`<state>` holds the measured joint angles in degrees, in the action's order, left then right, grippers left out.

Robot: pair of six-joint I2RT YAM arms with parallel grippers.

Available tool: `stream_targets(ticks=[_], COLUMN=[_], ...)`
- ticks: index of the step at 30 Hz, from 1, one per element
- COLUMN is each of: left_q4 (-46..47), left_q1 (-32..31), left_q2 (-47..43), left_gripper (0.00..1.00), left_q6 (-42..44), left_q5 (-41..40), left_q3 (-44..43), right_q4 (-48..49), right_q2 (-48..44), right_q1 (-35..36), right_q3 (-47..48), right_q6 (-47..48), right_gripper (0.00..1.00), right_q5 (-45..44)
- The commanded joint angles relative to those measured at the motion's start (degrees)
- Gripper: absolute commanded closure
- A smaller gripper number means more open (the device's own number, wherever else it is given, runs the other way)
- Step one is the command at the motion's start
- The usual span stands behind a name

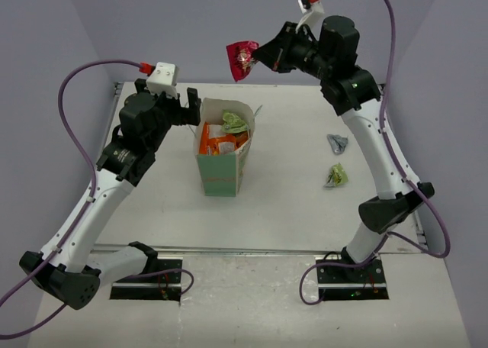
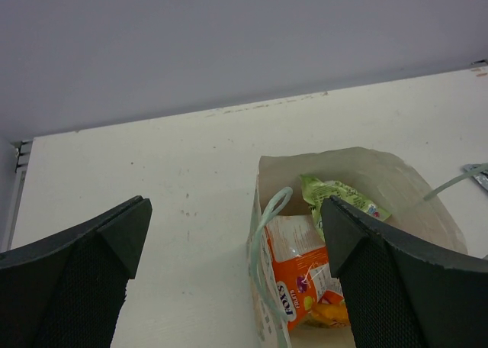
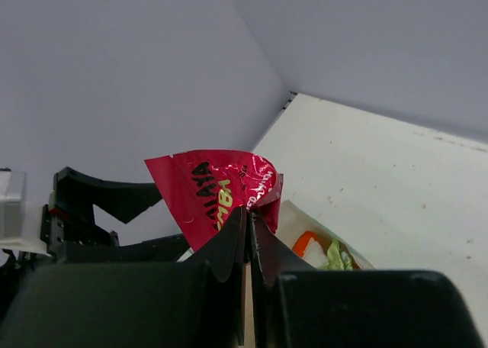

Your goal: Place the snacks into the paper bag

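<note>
My right gripper (image 1: 261, 55) pinches one red packet (image 1: 242, 60) in the air near the single paper bag (image 1: 221, 176). My left gripper (image 1: 194, 107) gapes empty beside the bag's rim. Inside I count three: one green packet (image 1: 235, 122) and two orange pouches (image 1: 217, 143). Two more lie on the table (image 1: 290, 211), one grey packet (image 1: 336, 143) and one loose green packet (image 1: 335, 175).

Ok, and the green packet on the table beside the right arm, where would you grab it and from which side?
Probably from straight above, across its crumpled middle. The green packet lies low on the table, with the grey packet apart from it, so a side approach finds no edge to pinch. The right gripper is shut on the red packet.
</note>
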<state>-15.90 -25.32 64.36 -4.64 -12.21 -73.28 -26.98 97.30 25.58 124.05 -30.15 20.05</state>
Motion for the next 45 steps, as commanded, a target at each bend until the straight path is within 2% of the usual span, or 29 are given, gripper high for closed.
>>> stream_targets(ticks=[1,4,7,8,11,14,17,18,19,20,23,28,29,34,45], left_q4=[2.19,2.19,2.19,2.28,2.28,2.19,1.84,1.75,1.66,1.49,1.31,1.66,1.75,1.84,1.84], left_q1=[-0.34,-0.26,-0.25,-0.25,-0.25,-0.34,-0.34,-0.34,-0.34,-0.34,-0.34,-0.52,-0.43,-0.78,-1.13], left_q2=[-0.81,-0.81,-1.08,-1.16,-1.25,-1.43,-1.69,-1.78,-2.04,-2.22,-2.74,-2.92,-3.01,-3.27,-4.59], left_gripper=[0.0,0.0,0.0,0.0,0.0,0.0,0.0,0.0,0.0,0.0,0.0,0.0,0.0,0.0,0.0], left_q6=[1.92,1.83,1.74,1.74,1.74,1.48,1.31,1.3,1.3,1.22,1.22,2.27,2.27,1.48,2.09], left_q5=[-0.62,-1.15,-1.94,-2.03,-2.21,-1.94,-1.77,-1.77,-1.85,-2.12,-2.47,-2.29,-2.38,-2.12,-3.26], left_q3=[-2.31,-2.14,-1.96,-1.96,-1.78,-1.78,-1.78,-1.78,-1.78,-1.78,-1.78,-1.96,-1.87,-1.08,-0.12], right_q4=[-1.91,-4.82,-5.36,-5.54,-5.54,-4.83,-4.83,-5.44,-6.23,-7.28,-12.03,-20.37,-21.78,-32.5,-32.96], right_q2=[2.28,3.42,3.08,2.9,1.76,0.09,-1.66,-2.28,-2.9,-3.86,-4.48,-3.61,-2.82,5.86,17.73], right_q1=[2.44,4.73,5.62,5.62,5.62,5.53,4.22,3.34,0.64,-1.31,-9.66,-15.03,-15.56,-19.77,-24.08], right_q3=[2.07,1.29,-0.64,-0.82,-0.57,0.31,-0.47,-1.52,-4.14,-5.73,-12.41,-18.4,-18.58,-16.39,-15.6], right_q6=[0.18,1.94,2.2,2.46,5.09,7.47,8.71,6.71,4.77,-0.21,-7.1,-6.24,-6.06,-8.34,-9.23], right_gripper=[1.0,0.99,0.65,0.46,0.31,0.23,0.16,0.14,0.11,0.08,0.01,0.01,0.01,0.01,0.01], right_q5=[5.0,5.08,6.13,6.31,3.7,0.18,-9.48,-14.99,-16.78,-16.98,-13.73,-21.71,-25.03,-28.05,-30.69])
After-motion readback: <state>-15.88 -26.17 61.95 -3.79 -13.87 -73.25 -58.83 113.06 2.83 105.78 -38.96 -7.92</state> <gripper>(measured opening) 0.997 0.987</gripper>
